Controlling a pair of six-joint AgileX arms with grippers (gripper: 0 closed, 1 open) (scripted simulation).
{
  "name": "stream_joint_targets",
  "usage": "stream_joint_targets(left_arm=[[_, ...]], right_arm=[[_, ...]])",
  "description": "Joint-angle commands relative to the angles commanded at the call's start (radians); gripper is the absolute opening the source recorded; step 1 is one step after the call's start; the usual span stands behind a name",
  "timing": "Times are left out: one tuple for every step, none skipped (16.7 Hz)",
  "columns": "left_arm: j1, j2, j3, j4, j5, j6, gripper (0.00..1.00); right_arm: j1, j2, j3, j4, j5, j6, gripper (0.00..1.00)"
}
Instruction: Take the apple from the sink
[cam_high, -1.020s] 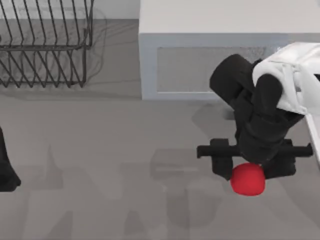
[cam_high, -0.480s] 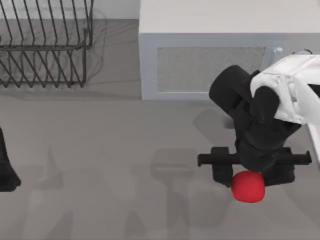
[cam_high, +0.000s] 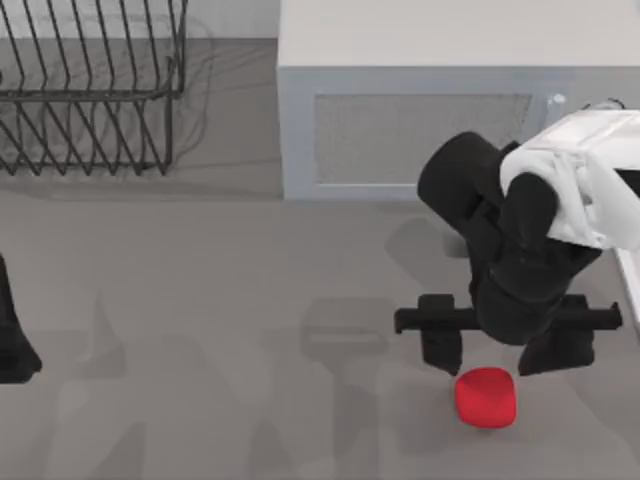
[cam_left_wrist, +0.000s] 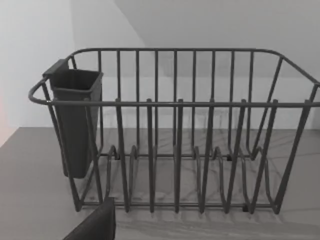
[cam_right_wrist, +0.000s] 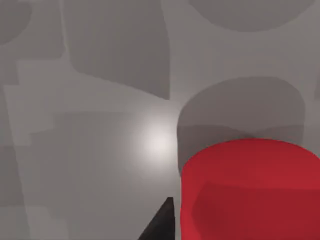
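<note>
The apple (cam_high: 487, 397) is a small bright-red blob lying on the flat grey surface at the right front. My right gripper (cam_high: 500, 352) hangs just behind it, open, with its two dark fingers (cam_high: 440, 350) spread wider than the apple and nothing between them. In the right wrist view the apple (cam_right_wrist: 250, 192) sits close below the camera, with one dark fingertip (cam_right_wrist: 161, 222) beside it. The sink is out of view. My left arm (cam_high: 12, 345) stays parked at the left edge.
A dark wire dish rack (cam_high: 90, 90) stands at the back left; in the left wrist view the rack (cam_left_wrist: 175, 130) carries a dark cutlery cup (cam_left_wrist: 75, 120). A white box-shaped appliance (cam_high: 430, 100) stands at the back, right behind my right arm.
The apple was tucked between my right gripper's fingers. It now lies apart from them, lower and nearer the front of the table. The left arm has not moved.
</note>
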Motion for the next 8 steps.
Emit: stream_joint_targets(left_arm=[[0.000, 0.000, 0.000, 0.000, 0.000, 0.000, 1.00], [0.000, 0.000, 0.000, 0.000, 0.000, 0.000, 1.00], [0.000, 0.000, 0.000, 0.000, 0.000, 0.000, 1.00], [0.000, 0.000, 0.000, 0.000, 0.000, 0.000, 1.00], [0.000, 0.000, 0.000, 0.000, 0.000, 0.000, 1.00], [0.000, 0.000, 0.000, 0.000, 0.000, 0.000, 1.00], [0.000, 0.000, 0.000, 0.000, 0.000, 0.000, 1.00], [0.000, 0.000, 0.000, 0.000, 0.000, 0.000, 1.00]], right_arm=[[0.000, 0.000, 0.000, 0.000, 0.000, 0.000, 0.90], [0.000, 0.000, 0.000, 0.000, 0.000, 0.000, 0.98], [0.000, 0.000, 0.000, 0.000, 0.000, 0.000, 1.00], [0.000, 0.000, 0.000, 0.000, 0.000, 0.000, 1.00], [0.000, 0.000, 0.000, 0.000, 0.000, 0.000, 1.00], [0.000, 0.000, 0.000, 0.000, 0.000, 0.000, 1.00], [0.000, 0.000, 0.000, 0.000, 0.000, 0.000, 1.00], [0.000, 0.000, 0.000, 0.000, 0.000, 0.000, 1.00]])
